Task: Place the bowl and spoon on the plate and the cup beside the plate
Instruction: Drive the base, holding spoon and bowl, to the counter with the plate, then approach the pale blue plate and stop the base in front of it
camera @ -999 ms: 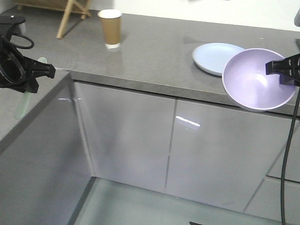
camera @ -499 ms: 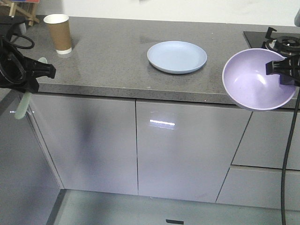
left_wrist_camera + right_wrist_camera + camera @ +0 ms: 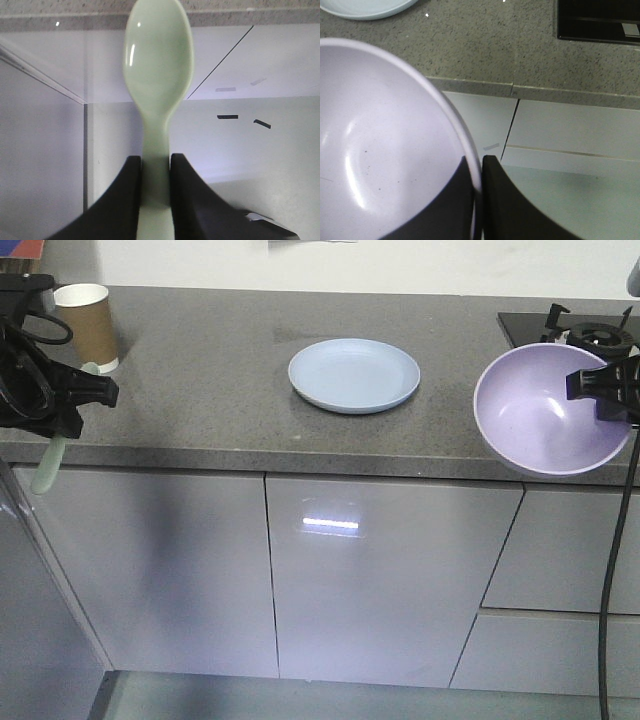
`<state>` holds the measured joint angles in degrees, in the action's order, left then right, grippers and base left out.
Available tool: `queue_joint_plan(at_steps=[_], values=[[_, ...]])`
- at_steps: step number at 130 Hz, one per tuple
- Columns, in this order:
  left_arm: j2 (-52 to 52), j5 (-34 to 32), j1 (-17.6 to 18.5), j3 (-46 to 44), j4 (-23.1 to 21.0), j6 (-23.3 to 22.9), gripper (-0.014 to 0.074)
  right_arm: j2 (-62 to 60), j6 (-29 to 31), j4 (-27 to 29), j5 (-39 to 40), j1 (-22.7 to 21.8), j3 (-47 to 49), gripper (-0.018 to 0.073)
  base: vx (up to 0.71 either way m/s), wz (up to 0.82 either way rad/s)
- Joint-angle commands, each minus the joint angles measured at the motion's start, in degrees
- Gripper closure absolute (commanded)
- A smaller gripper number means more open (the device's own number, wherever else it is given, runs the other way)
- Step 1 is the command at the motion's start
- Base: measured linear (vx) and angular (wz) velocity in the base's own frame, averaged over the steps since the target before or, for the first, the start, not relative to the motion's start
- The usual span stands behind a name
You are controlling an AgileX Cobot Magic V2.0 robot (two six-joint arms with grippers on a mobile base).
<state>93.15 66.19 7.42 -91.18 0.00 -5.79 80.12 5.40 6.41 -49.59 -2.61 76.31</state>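
My right gripper (image 3: 585, 388) (image 3: 477, 165) is shut on the rim of the lavender bowl (image 3: 548, 412) (image 3: 375, 145), holding it tilted in the air off the counter's right front edge. The pale blue plate (image 3: 354, 374) (image 3: 365, 7) lies flat at the middle of the counter, left of the bowl. My left gripper (image 3: 92, 390) (image 3: 156, 165) is shut on the handle of the mint-green spoon (image 3: 50, 458) (image 3: 159, 70), held in front of the counter's left edge. The brown paper cup (image 3: 88, 326) stands upright at the back left of the counter, behind the left gripper.
The grey stone counter (image 3: 210, 380) runs across the view above glossy white cabinet doors (image 3: 370, 570). A black gas hob (image 3: 590, 332) (image 3: 600, 20) sits at the back right, behind the bowl. A black cable (image 3: 612, 570) hangs from the right arm.
The whole view has shifted: plate, cup and hob have slid left in frame and the counter now faces me squarely. Both grippers keep their places in frame, still holding spoon and bowl.
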Motion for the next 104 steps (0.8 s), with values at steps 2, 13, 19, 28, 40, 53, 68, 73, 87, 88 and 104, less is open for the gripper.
queue_joint_plan(at_steps=[2, 13, 19, 28, 40, 53, 68, 73, 87, 88, 104], values=[[-2.43, -2.0, 0.29, -1.31, 0.0, -0.13, 0.0604, -2.02, 0.21, 0.21, 3.28, -0.11, 1.57, 0.0561, 0.14, -0.09], [-2.43, -2.0, 0.29, -1.31, 0.0, -0.13, 0.0604, -2.02, 0.21, 0.21, 3.28, -0.11, 1.57, 0.0561, 0.15, -0.09], [-2.43, -2.0, 0.29, -1.31, 0.0, -0.13, 0.0604, -2.02, 0.21, 0.21, 3.28, -0.11, 1.57, 0.0561, 0.16, -0.08], [-2.43, -2.0, 0.29, -1.31, 0.0, -0.13, 0.0604, -2.02, 0.21, 0.21, 3.28, -0.11, 1.57, 0.0561, 0.17, -0.07], [-2.43, -2.0, 0.29, -1.31, 0.0, -0.13, 0.0604, -2.02, 0.21, 0.21, 3.28, -0.11, 1.57, 0.0561, 0.18, -0.04], [-2.43, -2.0, 0.29, -1.31, 0.0, -0.13, 0.0604, -2.02, 0.21, 0.21, 3.28, -0.11, 1.57, 0.0561, 0.19, -0.01], [-2.43, -2.0, 0.29, -1.31, 0.0, -0.13, 0.0604, -2.02, 0.21, 0.21, 3.28, -0.11, 1.57, 0.0561, 0.19, 0.02], [-2.43, -2.0, 0.29, -1.31, 0.0, -0.13, 0.0604, -2.02, 0.21, 0.21, 3.28, -0.11, 1.57, 0.0561, 0.2, 0.03], [-2.43, -2.0, 0.29, -1.31, 0.0, -0.13, 0.0604, -2.02, 0.21, 0.21, 3.28, -0.11, 1.57, 0.0561, 0.2, 0.03], [-2.43, -2.0, 0.29, -1.31, 0.0, -0.13, 0.0604, -2.02, 0.21, 0.21, 3.28, -0.11, 1.57, 0.0561, 0.2, 0.04], [-2.43, -2.0, 0.29, -1.31, 0.0, -0.13, 0.0604, -2.02, 0.21, 0.21, 3.28, -0.11, 1.57, 0.0561, 0.19, 0.04]])
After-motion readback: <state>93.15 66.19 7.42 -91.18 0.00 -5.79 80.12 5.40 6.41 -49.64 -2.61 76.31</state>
